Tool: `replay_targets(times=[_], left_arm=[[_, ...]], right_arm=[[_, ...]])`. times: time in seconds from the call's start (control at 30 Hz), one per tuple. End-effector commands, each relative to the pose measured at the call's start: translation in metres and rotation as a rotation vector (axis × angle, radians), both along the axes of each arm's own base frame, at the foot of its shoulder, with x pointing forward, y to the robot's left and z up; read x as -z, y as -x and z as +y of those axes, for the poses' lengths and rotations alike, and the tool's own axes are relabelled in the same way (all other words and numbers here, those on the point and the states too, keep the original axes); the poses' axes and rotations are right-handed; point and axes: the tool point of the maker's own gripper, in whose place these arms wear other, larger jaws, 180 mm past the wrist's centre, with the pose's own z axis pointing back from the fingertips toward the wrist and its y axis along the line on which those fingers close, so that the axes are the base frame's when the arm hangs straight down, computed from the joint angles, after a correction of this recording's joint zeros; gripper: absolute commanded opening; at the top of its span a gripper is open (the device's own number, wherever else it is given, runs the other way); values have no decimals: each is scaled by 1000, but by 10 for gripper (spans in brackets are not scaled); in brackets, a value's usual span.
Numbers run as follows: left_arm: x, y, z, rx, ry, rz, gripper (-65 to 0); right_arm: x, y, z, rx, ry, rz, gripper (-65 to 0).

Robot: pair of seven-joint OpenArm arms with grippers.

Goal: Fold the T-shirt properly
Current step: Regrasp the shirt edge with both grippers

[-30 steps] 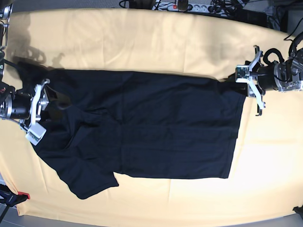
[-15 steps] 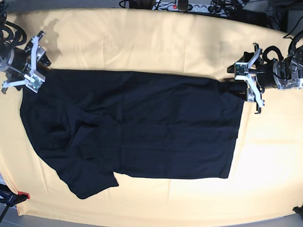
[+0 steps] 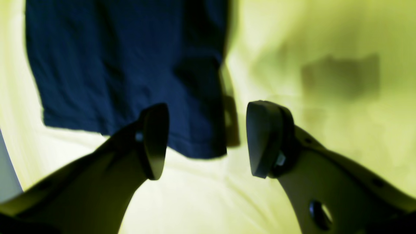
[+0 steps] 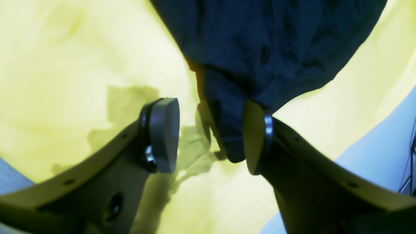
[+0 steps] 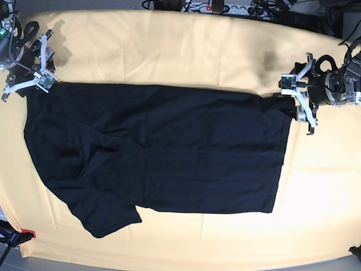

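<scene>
Both grippers are being held with their jaws part open and nothing clamped between them. In the base view, the left gripper (image 5: 300, 100) is being kept at the 3 o'clock end of the T-shirt (image 5: 158, 152), just off its upper hem corner; through the left wrist camera, that corner (image 3: 201, 143) is being seen lying flat on the yellow table cover (image 5: 169, 51), beyond the parted pads (image 3: 156, 139) and untouched by them. The right gripper (image 5: 31, 70) is being kept at the 9 o'clock end, by the shoulder corner; through its own camera a narrow tongue of dark cloth (image 4: 227, 130) is being seen lying on the cover well below the pads, and no squeeze is being applied.

The T-shirt is being left spread across the middle of the cover, lengthways from 9 to 3 o'clock, with one sleeve (image 5: 107, 217) sticking out toward 7 o'clock. This placing at opposite top corners is judged to be serving a paired pick-up along the upper edge, so that one long fold can be made.

No brand, label or writing is being made out anywhere; the wrist views are too blurred for that.
</scene>
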Motion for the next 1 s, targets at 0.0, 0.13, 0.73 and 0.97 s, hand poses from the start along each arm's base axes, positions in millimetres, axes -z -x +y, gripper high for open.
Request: replay_targets(times=[0.0, 0.13, 0.73, 0.97], left_arm=[[-6, -6, 9, -15, -22, -26, -270], [11, 0, 30, -41, -87, 1, -270], [10, -13, 29, -44, -31, -72, -270], [20, -14, 44, -22, -54, -75, -270]], right_arm=[[-6, -4, -2, -5, 10, -19, -325], [-7, -5, -3, 9, 6, -27, -325], [-9, -9, -4, 41, -5, -50, -325], [-10, -10, -6, 61, -7, -61, -325]])
